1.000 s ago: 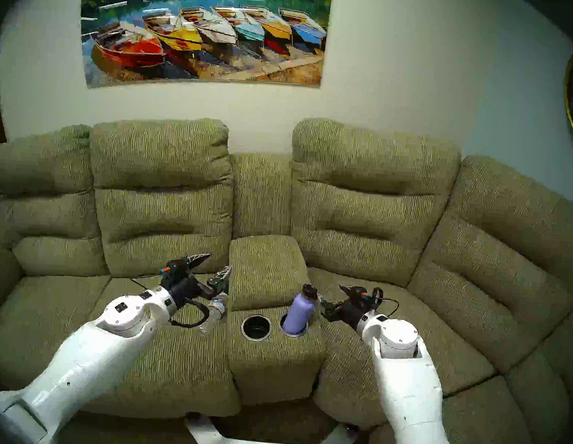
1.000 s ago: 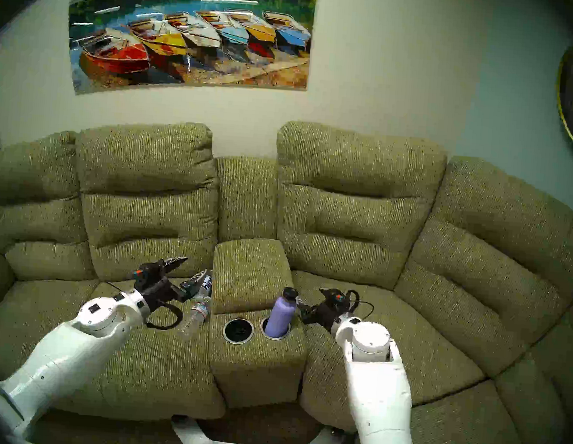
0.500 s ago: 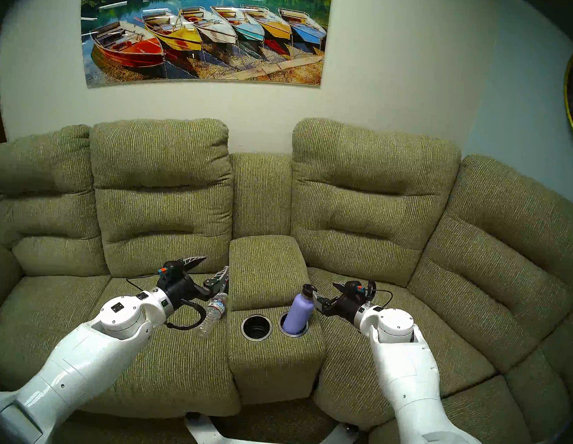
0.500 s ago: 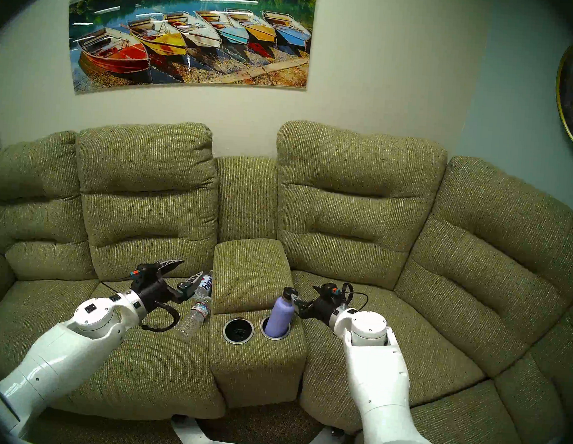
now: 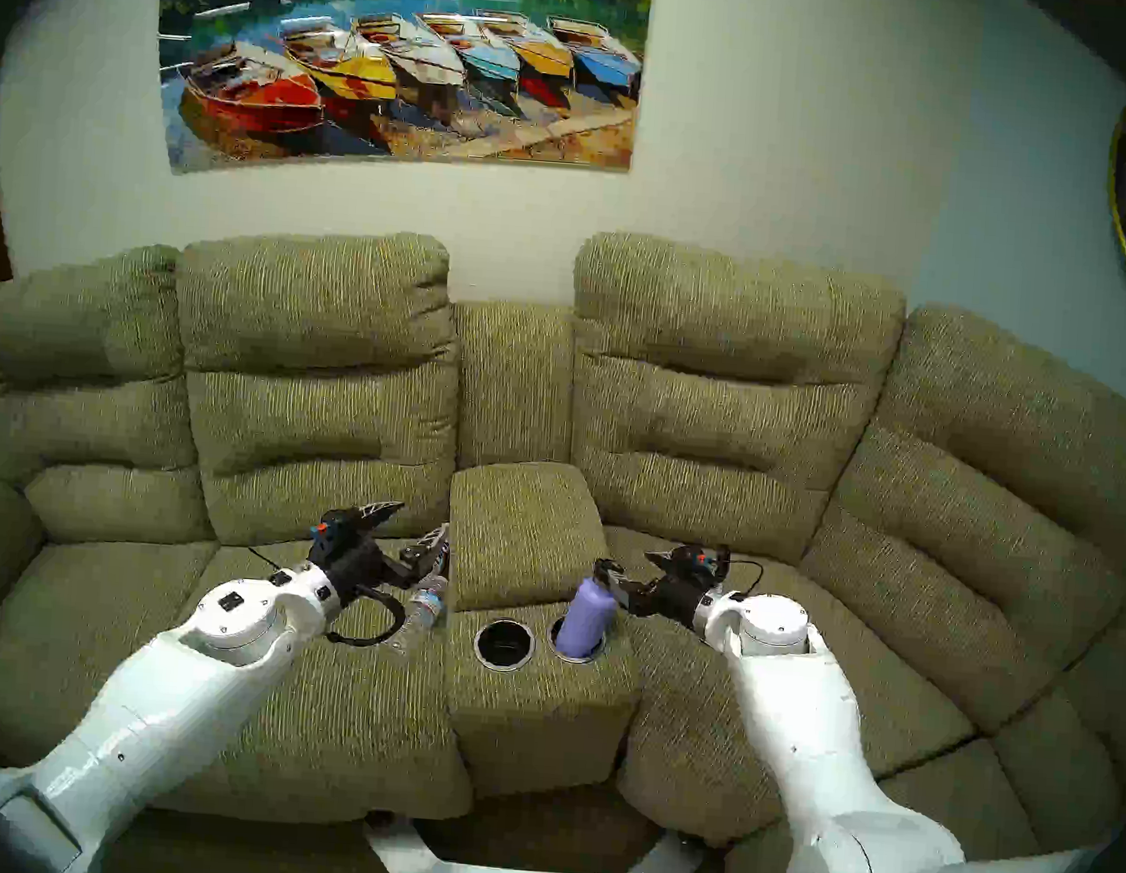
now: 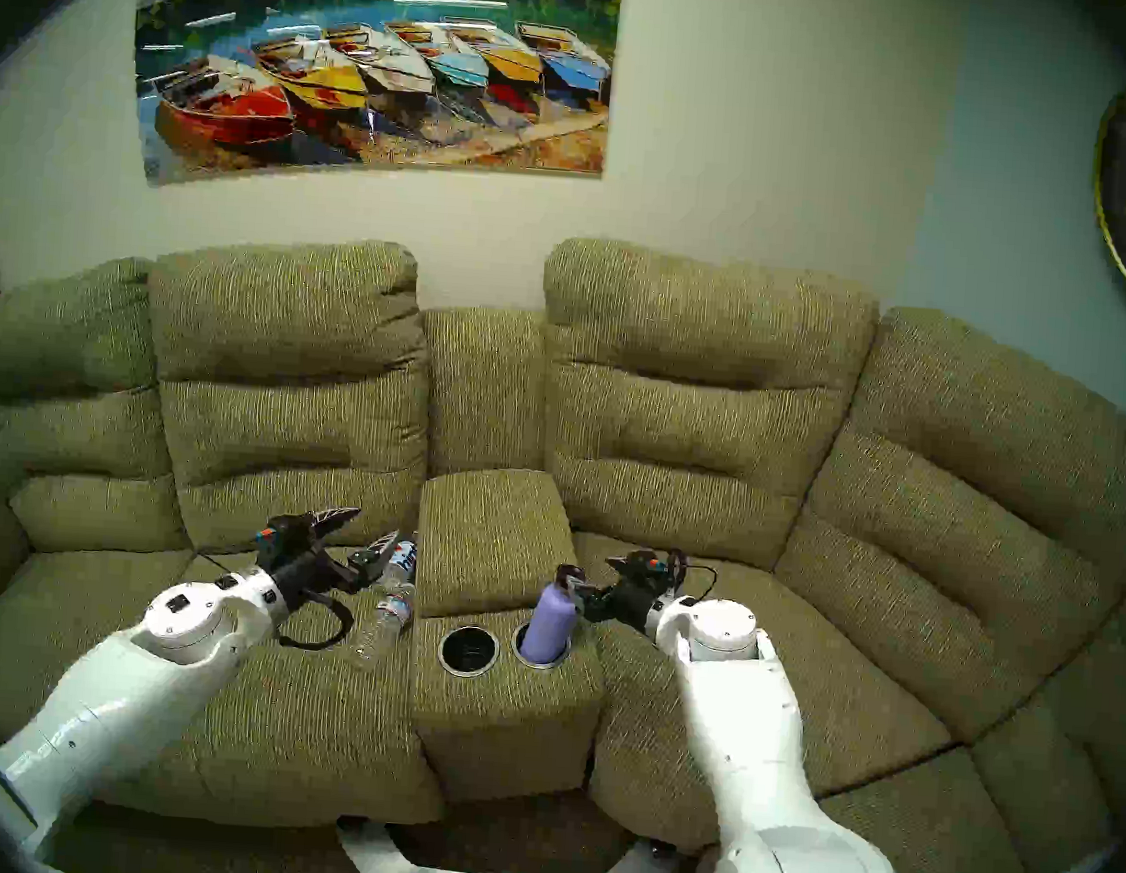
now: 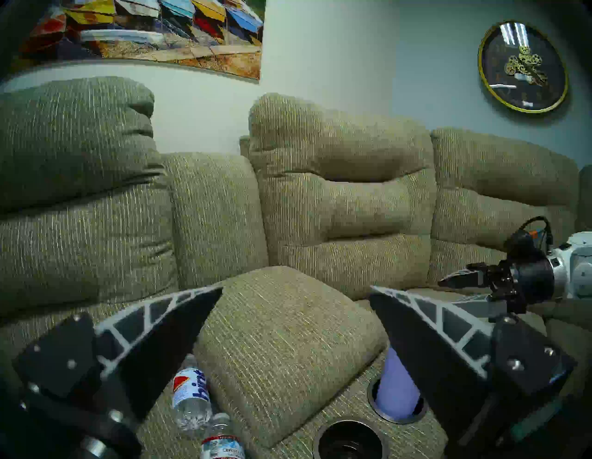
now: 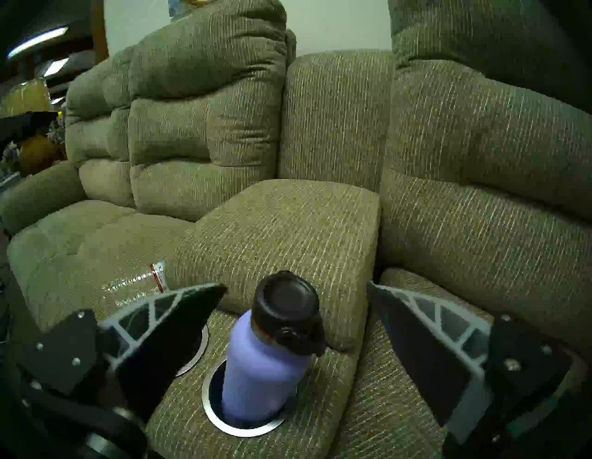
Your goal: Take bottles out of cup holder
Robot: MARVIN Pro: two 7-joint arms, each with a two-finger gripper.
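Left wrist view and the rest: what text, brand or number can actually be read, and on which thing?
"hint": blue letters, partly cut off, on the label of the clear bottle lying on the seat.
Small water bottle: red-edged label has print, too blurred to read.
Wall clock: no readable numerals.
Purple bottle: no text visible.

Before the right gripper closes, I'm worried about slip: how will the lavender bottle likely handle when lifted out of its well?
The lavender bottle looks rigid metal, so it probably won't crush. Its smooth rounded wall may slip between the right gripper fingers. It leans in the silver-rimmed well, so it could scrape the rim coming out.
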